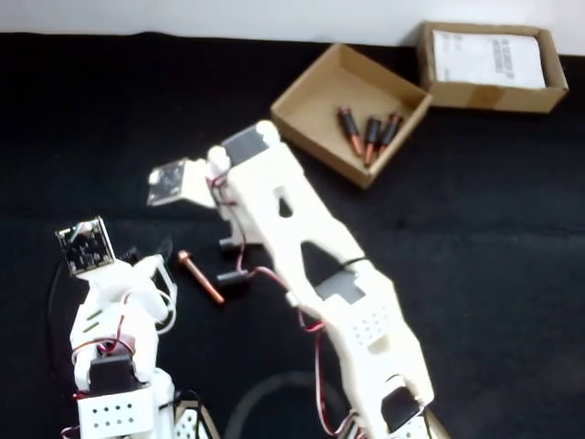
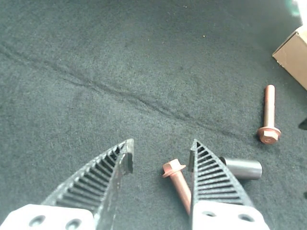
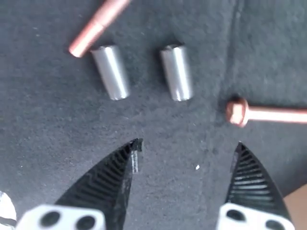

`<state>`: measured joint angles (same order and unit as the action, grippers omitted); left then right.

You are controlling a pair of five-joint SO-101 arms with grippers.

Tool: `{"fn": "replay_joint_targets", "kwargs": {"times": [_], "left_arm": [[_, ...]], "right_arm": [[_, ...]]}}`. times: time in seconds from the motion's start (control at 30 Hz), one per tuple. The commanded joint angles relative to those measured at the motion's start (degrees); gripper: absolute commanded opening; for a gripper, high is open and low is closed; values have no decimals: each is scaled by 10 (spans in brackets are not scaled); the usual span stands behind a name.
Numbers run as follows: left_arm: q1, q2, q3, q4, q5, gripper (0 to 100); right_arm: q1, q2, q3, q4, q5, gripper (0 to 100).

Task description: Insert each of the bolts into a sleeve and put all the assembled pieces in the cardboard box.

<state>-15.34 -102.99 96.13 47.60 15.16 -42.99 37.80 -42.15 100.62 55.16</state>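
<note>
Cloth (image 1: 475, 274) black and felty under everything. Left gripper (image 2: 161, 153) part open with nothing in it, ridged black fingers (image 2: 110, 170) either side of one copper bolt (image 2: 180, 187): flat on the cloth, flanged hex head toward the fingertips, shank running back along the inside of one finger. Just past that finger, a smooth grey metal sleeve (image 2: 243, 168), short tube on its side, long axis crosswise to the bolt. Farther out, a second bolt (image 2: 268, 115), also flat, plain end aimed away from the gripper, head nearer it, with a corner of the cardboard box (image 2: 293, 55) beyond.

Right gripper (image 3: 187, 146) wide open and empty, facing one grey tube (image 3: 110, 72) and a twin tube (image 3: 176, 72), side by side, parallel, a gap between, both pointing away from the jaws. Copper shank (image 3: 98, 26) slanting in, plain tip just beside the first tube's far end. Off to one side, a hex-headed bolt (image 3: 266, 114) crosswise to the tubes, head toward them.

From above, cardboard box plain brown, shallow, open-topped, set at an angle, three assembled pieces (image 1: 372, 135) in one corner: dark sleeves with copper ends poking out, side by side, roughly parallel. Behind it, a smaller box (image 1: 489, 94) with a white sheet (image 1: 489, 57) inside.
</note>
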Motion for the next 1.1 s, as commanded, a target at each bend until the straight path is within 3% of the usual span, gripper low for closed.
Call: {"fn": "replay_joint_targets", "kwargs": {"times": [0.0,0.3,0.7,1.07], "left_arm": [[-9,-7,10,2,-1,199],[-9,-7,10,2,-1,199],[-12,-7,10,2,-1,199],[-15,-7,10,2,-1,199]], "right_arm": [[-27,-44,0,3,5,267],[-40,29,-23,1,7,267],[-43,148,-241,0,34,267],[-51,208,-253,1,9,267]]}}
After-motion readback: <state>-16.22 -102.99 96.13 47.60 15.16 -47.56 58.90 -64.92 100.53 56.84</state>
